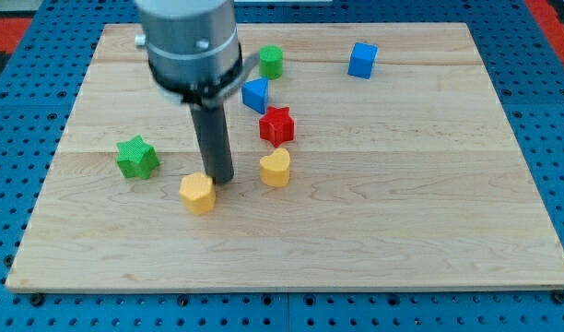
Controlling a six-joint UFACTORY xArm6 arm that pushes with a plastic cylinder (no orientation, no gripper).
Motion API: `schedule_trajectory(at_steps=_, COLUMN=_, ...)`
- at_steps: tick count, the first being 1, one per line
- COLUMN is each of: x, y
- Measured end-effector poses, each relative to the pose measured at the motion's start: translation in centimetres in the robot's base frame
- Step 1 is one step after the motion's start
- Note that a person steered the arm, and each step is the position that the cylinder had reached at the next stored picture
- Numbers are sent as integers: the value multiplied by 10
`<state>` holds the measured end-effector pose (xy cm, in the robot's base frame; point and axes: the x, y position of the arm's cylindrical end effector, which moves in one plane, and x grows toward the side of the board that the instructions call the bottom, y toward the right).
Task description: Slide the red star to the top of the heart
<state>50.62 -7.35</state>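
Red star [276, 125]: sat up and right of the end effector, just above the yellow heart [275, 168].
End effector [221, 179]: plain rod, nothing gripped, beside the yellow hexagon [197, 193].

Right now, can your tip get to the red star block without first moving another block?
Probably yes. My tip sits beside the yellow hexagonal block, to the view's left of the yellow heart block. The red star block lies up and right; bare wood lies between, with the blue block farther up.
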Motion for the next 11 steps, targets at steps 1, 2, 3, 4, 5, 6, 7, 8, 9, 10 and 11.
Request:
schedule_trajectory(at_steps=1, x=27, y=52)
schedule_trajectory(at_steps=2, x=12, y=111)
schedule_trajectory(at_steps=3, x=-32, y=108)
schedule_trajectory(at_steps=4, x=-38, y=53)
schedule_trajectory(at_steps=5, x=-40, y=64)
schedule_trajectory(at_steps=6, x=-66, y=134)
schedule_trajectory(at_steps=7, x=-98, y=129)
schedule_trajectory(at_steps=8, x=-110, y=100)
schedule_trajectory(at_steps=9, x=-110, y=71)
schedule_trajectory(at_steps=10, x=-110, y=68)
schedule_trajectory(at_steps=11, x=-113, y=45)
